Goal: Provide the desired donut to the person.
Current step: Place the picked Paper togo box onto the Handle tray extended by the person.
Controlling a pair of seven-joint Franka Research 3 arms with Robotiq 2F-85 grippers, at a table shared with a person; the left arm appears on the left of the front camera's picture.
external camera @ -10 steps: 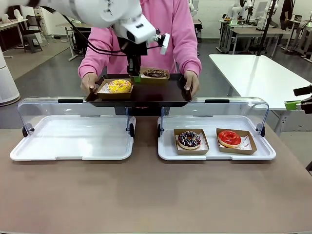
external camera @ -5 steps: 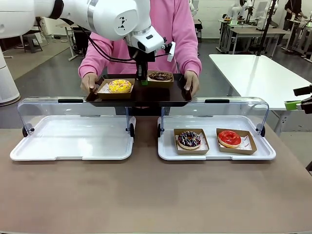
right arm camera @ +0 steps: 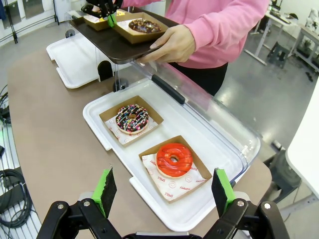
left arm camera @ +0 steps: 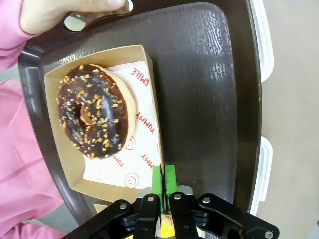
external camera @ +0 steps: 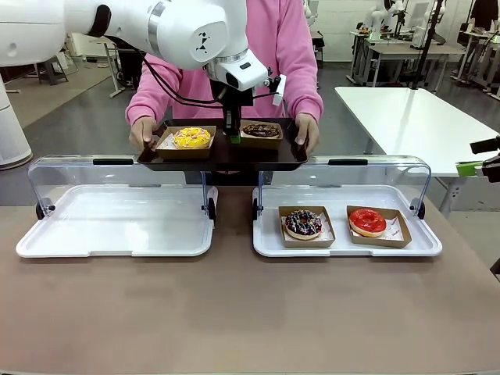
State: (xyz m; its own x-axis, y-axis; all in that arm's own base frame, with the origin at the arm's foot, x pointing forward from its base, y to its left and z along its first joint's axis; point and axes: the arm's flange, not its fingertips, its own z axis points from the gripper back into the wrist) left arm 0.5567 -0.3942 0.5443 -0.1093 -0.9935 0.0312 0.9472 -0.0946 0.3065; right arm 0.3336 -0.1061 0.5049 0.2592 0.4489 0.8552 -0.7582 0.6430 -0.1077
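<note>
Pinching the chocolate donut's box (left arm camera: 99, 117) rim, the left gripper (left arm camera: 163, 181) rests on the person's tray (left arm camera: 204, 99).

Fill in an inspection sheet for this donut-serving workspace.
Surface: brown table carries two white lidded trays, lids open.
Job's things: nut-topped chocolate donut in a brown cardboard box on the dark tray held by the person in pink; yellow donut alongside.
Clutter: sprinkled chocolate donut and red glazed donut in the right tray.
Grippers: left gripper jaws together on the box rim; right gripper open, empty.
Cables: black cables along the left arm.
Surroundings: white side table.
</note>
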